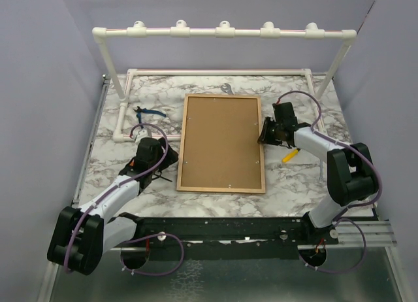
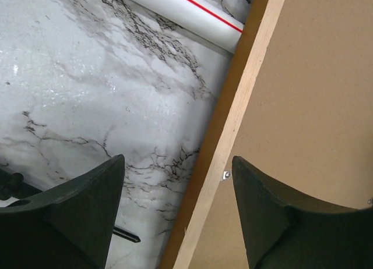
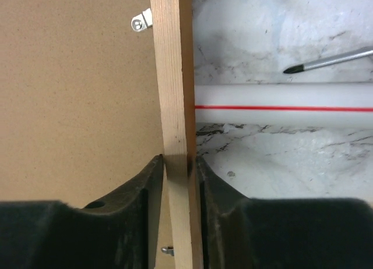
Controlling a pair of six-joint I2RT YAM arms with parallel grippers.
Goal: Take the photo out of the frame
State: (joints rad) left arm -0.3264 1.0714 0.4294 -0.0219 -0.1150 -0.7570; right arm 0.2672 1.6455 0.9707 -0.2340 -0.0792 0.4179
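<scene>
Right claw (image 3: 176,164) pinches the frame (image 1: 222,142) at its three-o'clock rail; left claw (image 2: 175,176) hangs spread over the nine-o'clock rail. Back faces up, so next I'd swivel the backing clips (image 3: 140,22).

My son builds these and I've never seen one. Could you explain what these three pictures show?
This is a robot: a left arm and a right arm bolted at the near edge of a marble table. The wide picture looks down from above and behind them. The other two come from a camera on each wrist, so the dark shapes at the bottom are that arm's own fingers. A picture frame lies flat, brown back up. The right gripper is shut on the frame's right wooden border. The left gripper is open, straddling the left border and gripping nothing. A white pipe rack stands at the back, and a yellow-handled screwdriver lies beside the right arm. The photo itself cannot be seen.
</scene>
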